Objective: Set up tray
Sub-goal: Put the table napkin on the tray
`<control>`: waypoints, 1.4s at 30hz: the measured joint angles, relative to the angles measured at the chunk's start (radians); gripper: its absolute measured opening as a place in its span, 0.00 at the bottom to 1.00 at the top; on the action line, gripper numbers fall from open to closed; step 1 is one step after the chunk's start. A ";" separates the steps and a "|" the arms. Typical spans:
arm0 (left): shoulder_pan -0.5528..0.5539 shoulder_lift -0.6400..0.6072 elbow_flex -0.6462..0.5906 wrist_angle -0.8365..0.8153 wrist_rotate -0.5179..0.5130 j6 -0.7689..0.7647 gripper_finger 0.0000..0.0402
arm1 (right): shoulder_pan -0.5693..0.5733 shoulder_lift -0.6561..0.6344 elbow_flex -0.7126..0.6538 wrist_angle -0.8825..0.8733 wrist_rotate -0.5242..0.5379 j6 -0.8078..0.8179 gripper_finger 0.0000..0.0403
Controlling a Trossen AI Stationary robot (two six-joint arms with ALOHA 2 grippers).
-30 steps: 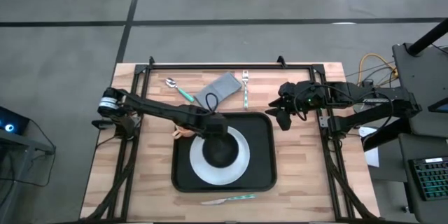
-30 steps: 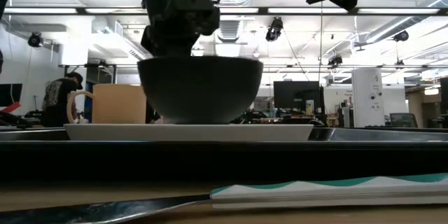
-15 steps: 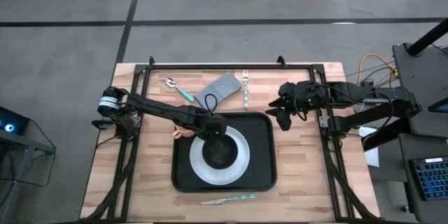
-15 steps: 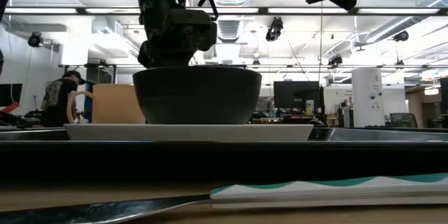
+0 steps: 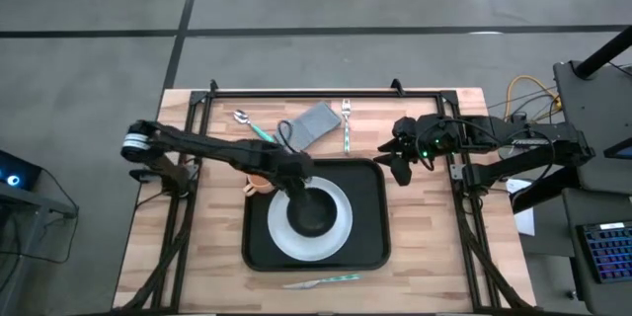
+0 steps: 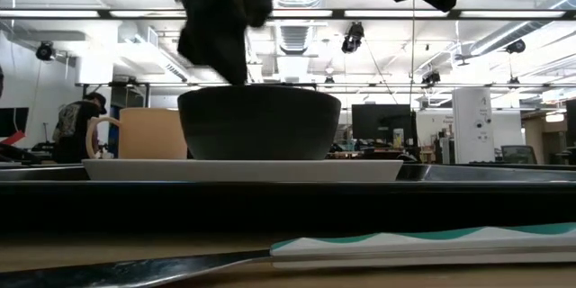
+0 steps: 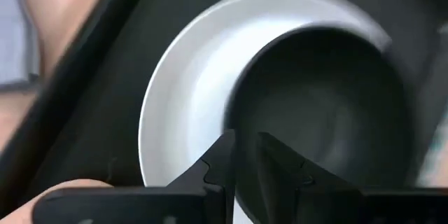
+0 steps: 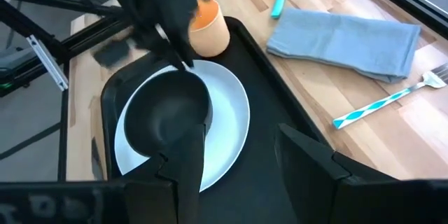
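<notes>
We see the tray (image 5: 367, 247) at the table's middle, carrying a white plate (image 5: 341, 232) with a black bowl (image 5: 313, 214) on it; our left gripper (image 5: 295, 180) sits just over the bowl's far-left rim, jaws a narrow slit and holding nothing. Our right gripper (image 5: 397, 161) hangs off the tray's far-right corner, jaws partly open and empty; a cup (image 5: 256, 182), cloth (image 5: 312, 124), spoon (image 5: 251, 126), fork (image 5: 348, 124) and knife (image 5: 324, 280) lie around the tray
</notes>
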 joint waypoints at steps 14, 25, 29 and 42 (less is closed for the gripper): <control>0.016 -0.561 -0.125 -0.214 -0.348 -0.170 0.09 | -0.082 0.252 0.000 0.210 0.134 0.080 0.40; 0.027 -0.627 -0.113 -0.217 -0.347 -0.117 0.09 | -0.304 0.633 0.111 0.396 0.121 0.161 0.40; 0.026 -0.622 -0.113 -0.217 -0.311 -0.117 0.09 | -0.366 0.739 0.235 0.363 0.123 0.125 0.42; 0.026 -0.622 -0.113 -0.217 -0.241 -0.097 0.09 | -0.518 0.989 0.606 0.070 -0.064 0.078 0.58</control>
